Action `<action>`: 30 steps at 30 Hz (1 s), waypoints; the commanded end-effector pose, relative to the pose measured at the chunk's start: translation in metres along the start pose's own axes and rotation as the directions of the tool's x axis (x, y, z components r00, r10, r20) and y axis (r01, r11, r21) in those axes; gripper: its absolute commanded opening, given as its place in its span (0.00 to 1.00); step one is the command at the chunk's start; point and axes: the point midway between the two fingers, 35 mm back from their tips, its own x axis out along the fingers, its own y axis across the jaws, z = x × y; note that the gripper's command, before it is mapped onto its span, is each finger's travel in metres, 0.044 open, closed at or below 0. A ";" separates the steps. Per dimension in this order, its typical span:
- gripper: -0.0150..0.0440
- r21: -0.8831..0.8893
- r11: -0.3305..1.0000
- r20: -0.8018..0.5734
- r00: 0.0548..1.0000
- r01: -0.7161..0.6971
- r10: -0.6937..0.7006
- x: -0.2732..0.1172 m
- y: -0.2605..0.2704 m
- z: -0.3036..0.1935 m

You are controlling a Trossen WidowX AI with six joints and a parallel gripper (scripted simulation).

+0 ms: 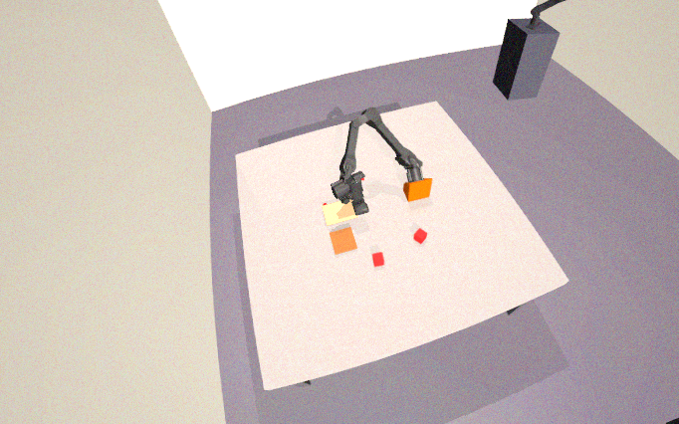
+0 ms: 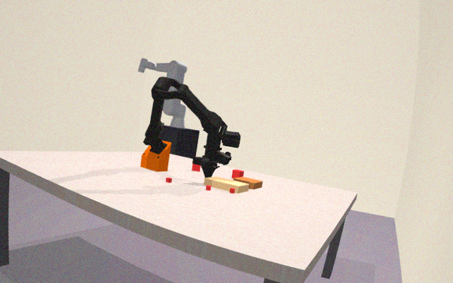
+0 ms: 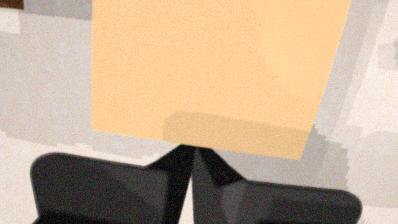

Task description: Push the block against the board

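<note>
A: Wrist view: your pincer (image 1: 361, 209) (image 2: 208, 175) (image 3: 194, 146) is closed, nothing between the tips. They're at the near end of the pale wooden board (image 1: 332, 214) (image 2: 226, 184) (image 3: 210, 70). Contact?

B: Can't tell for certain; tips meet the end's outline in your wrist view.

A: Square block?

B: Top view: your orange-brown square block (image 1: 342, 240) (image 2: 248, 182) lies flat on the surface (image 1: 384, 311) (image 2: 186, 214), beside the board's long side. You've got a gap there, so no full side touching.

A: Red cubes?

B: Two larger ones (image 1: 377, 259) (image 1: 420, 236) (image 2: 237, 173) (image 2: 196, 167) sit apart from your block.
</note>
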 end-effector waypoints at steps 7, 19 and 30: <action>0.25 -0.001 1.000 -0.001 1.000 0.004 -0.004 0.000 0.000 -0.016; 0.25 -0.001 1.000 -0.002 1.000 0.004 -0.004 0.001 0.001 -0.035; 0.25 -0.002 1.000 -0.002 1.000 0.003 -0.003 -0.045 0.000 -0.039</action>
